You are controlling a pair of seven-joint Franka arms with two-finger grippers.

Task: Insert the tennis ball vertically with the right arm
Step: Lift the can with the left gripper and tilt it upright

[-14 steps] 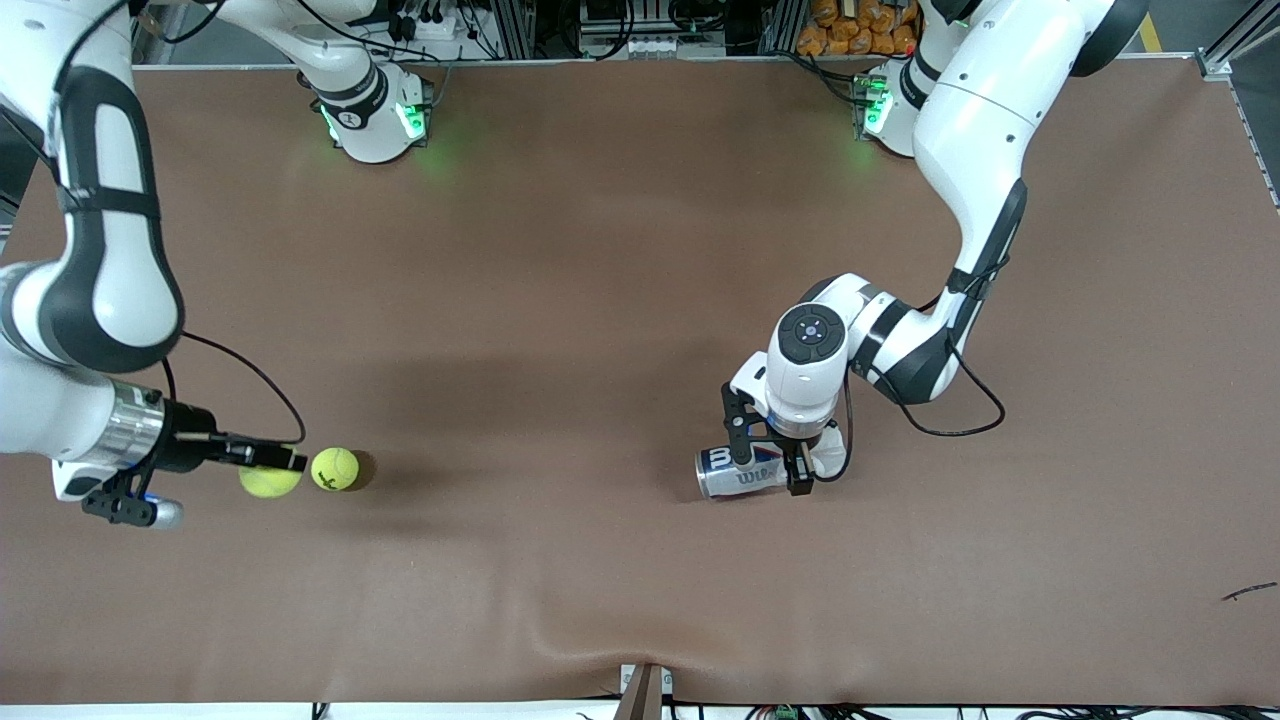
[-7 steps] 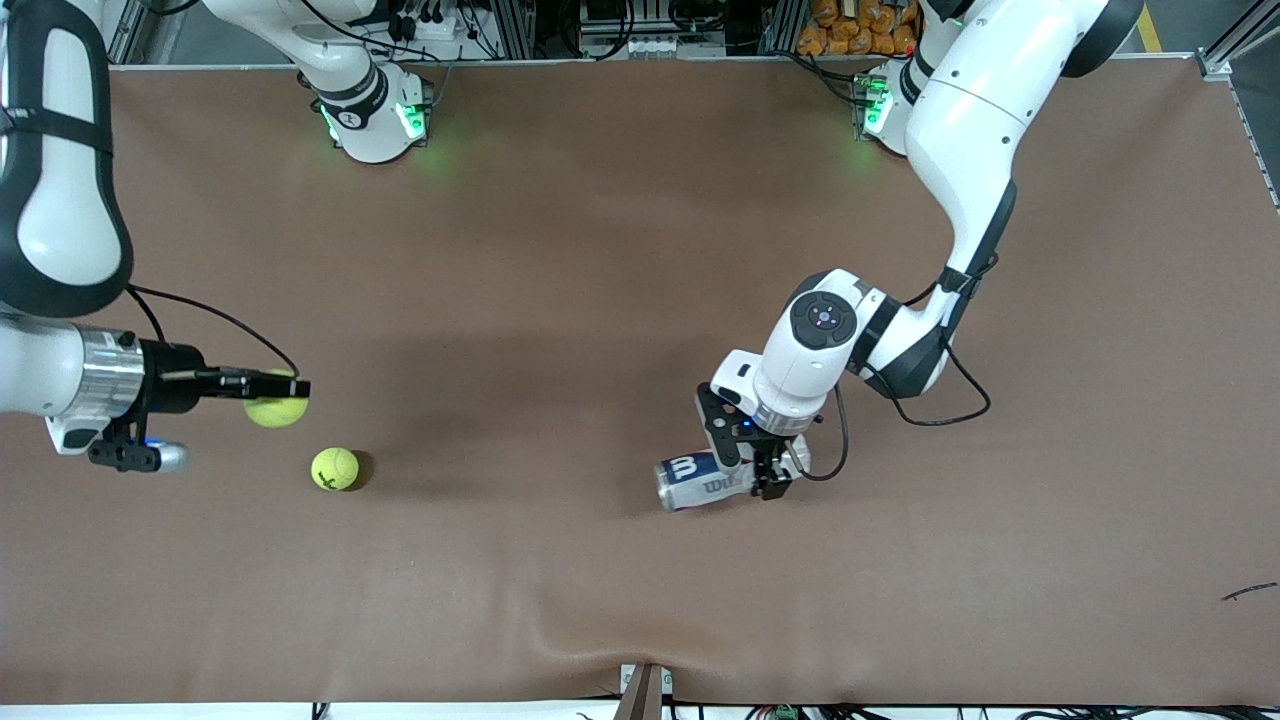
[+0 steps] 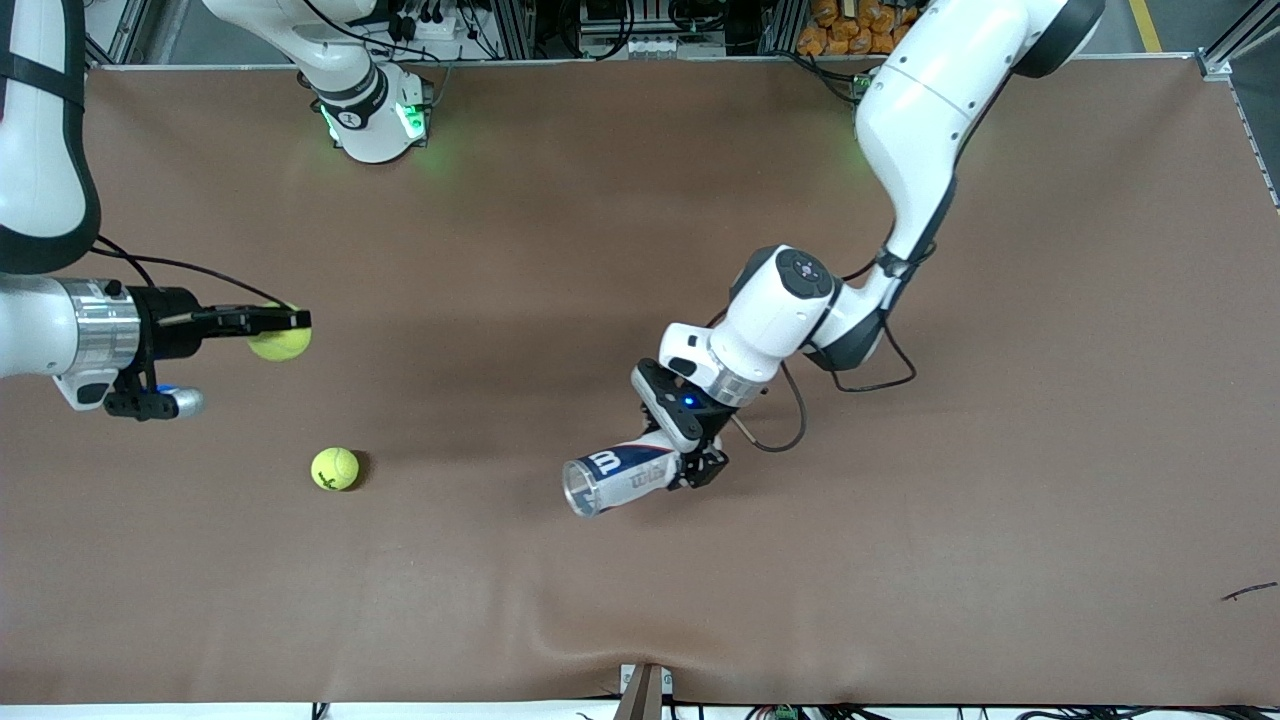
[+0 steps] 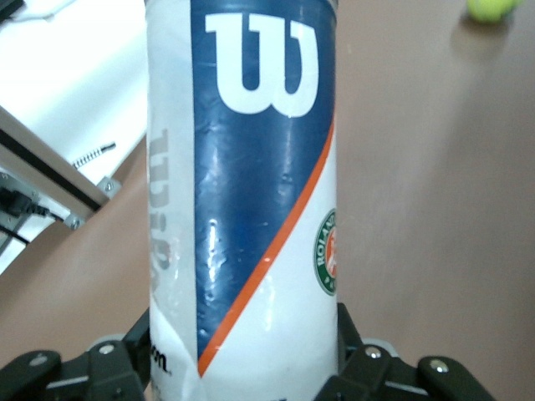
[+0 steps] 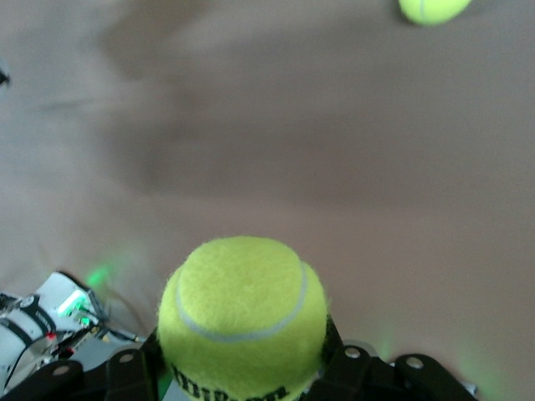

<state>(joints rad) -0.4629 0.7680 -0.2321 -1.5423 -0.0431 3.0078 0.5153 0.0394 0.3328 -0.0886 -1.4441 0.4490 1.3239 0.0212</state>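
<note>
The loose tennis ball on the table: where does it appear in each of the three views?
Front view: loose tennis ball lies on the brown table, toward the right arm's end.
Left wrist view: small, at the picture's upper edge, past the held can.
Right wrist view: at the upper edge, above the held ball.
Shared landmark: the brown table.

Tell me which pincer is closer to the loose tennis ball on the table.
Right. The right pincer, shut on a tennis ball, is up over the table near the loose ball. The left pincer, holding the Wilson can, is over mid-table, clearly farther off.
</note>
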